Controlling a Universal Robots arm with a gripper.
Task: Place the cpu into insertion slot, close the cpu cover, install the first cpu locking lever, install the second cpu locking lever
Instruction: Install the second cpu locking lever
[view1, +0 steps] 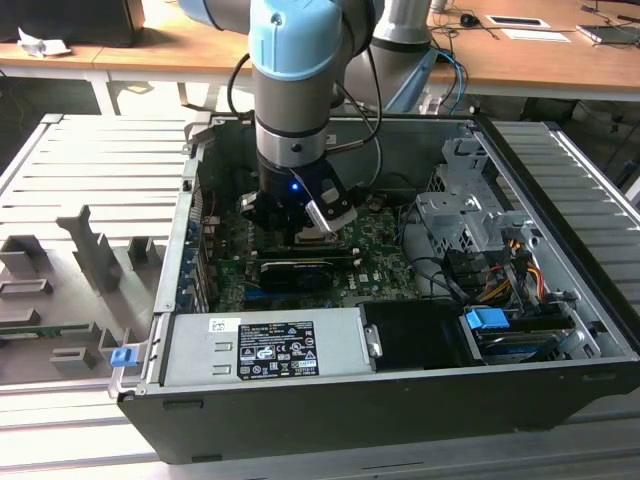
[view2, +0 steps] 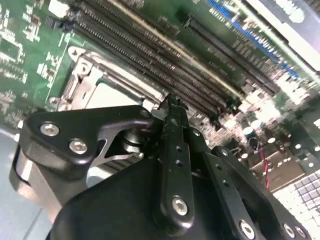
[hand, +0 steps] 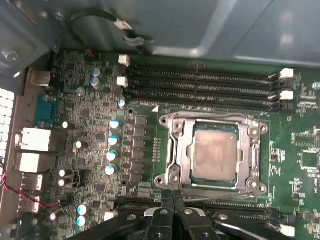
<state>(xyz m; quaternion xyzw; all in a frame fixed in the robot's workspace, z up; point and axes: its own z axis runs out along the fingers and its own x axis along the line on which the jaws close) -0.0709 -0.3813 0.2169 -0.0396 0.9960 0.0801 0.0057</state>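
First wrist view gives me the black gripper (hand: 173, 196) with its fingertips pressed together, clenched on nothing I can see, hovering just beside the near edge of the square socket. The small square cpu (hand: 214, 153) with its pale silver-grey metal top sits inside the insertion slot (hand: 188, 150), and the thin grey metal cpu cover (hand: 176, 131) lies down flat around it, framing the chip. Beyond the socket run the long black memory slots (hand: 200, 90). On the exterior view I see the gripper (view1: 300, 222) low inside the open dark computer case (view1: 400, 420), over the green motherboard (view1: 375, 262).
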